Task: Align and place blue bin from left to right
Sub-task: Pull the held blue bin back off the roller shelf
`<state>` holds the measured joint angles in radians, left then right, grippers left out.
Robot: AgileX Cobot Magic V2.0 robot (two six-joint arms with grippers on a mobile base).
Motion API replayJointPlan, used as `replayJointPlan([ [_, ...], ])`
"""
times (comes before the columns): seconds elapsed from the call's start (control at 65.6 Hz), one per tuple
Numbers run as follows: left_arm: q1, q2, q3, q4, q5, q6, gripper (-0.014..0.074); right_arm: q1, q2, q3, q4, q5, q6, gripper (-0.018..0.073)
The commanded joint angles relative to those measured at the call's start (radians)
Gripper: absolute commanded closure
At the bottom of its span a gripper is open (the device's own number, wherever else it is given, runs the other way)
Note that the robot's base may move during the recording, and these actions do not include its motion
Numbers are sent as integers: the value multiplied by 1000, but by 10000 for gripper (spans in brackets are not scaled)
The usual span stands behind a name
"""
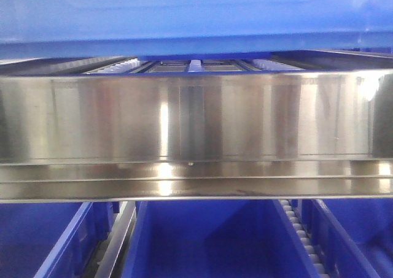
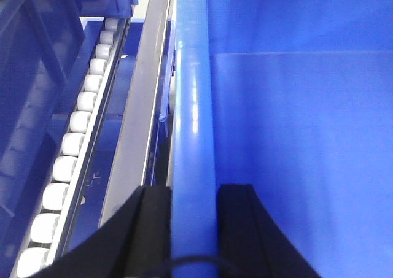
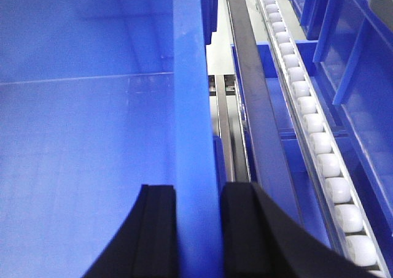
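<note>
Brushed stainless-steel rack beam (image 1: 196, 124) is spanning the front view; large bright-blue rectangular plastic bin (image 1: 196, 14) is showing just above it; white roller tracks (image 2: 73, 143) are running alongside; left gripper (image 2: 194, 192) is clamping the bin's left rim; right gripper (image 3: 198, 192) is clamping its right wall.

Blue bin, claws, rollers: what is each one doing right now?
Blue bin: gripped on both sides, bottom above the steel rail.
Left claw: shut on the bin's rim.
Right claw: shut on the bin's opposite rim.
Rollers: bare where they show.
</note>
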<state>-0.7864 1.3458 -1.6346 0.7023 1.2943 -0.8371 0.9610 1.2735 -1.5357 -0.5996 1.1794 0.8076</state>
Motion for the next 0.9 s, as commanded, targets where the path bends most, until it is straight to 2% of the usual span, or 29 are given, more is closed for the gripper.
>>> replayJointPlan([
  [0.0, -17, -14, -12, 7, -87, -8, 707, 10, -16, -9, -27, -119, 5, 629],
  [0.885, -17, -14, -12, 11, -87, -8, 707, 10, -16, -9, -27, -121, 5, 629],
])
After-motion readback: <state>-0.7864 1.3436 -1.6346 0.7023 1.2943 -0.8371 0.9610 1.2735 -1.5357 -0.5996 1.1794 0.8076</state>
